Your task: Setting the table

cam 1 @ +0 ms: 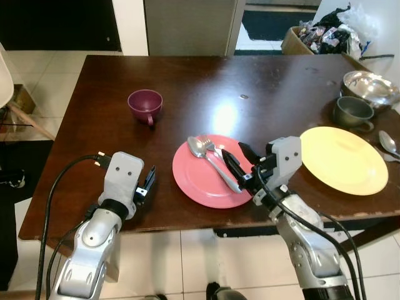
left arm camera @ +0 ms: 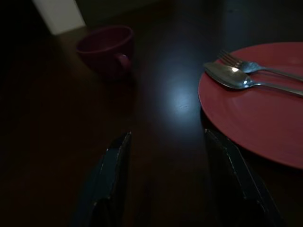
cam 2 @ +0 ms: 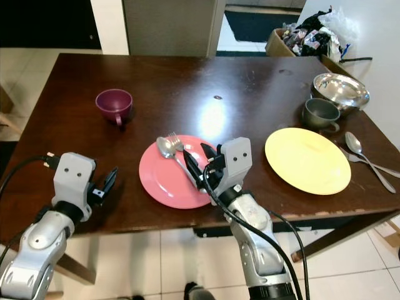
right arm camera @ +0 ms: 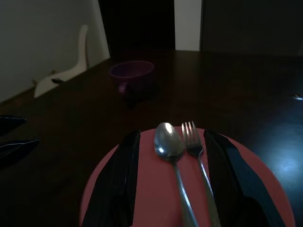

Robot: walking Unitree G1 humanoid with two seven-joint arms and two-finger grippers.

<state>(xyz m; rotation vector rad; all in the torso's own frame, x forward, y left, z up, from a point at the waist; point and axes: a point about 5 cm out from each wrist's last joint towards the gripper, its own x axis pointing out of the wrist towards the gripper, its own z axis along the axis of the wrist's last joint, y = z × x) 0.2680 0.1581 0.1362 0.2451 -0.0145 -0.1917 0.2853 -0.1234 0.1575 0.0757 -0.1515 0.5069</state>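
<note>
A pink plate lies near the table's front edge with a spoon and a fork side by side on it. My right gripper hovers open over the plate's right part, its fingers on either side of the two handles. My left gripper stands open low over the table just left of the plate, with nothing between its fingers. A purple cup stands further back on the left. A yellow plate lies at the right.
At the far right stand a grey mug and a steel bowl, with another spoon beside the yellow plate. A box of clutter sits behind the dark wooden table. A white chair stands on the left.
</note>
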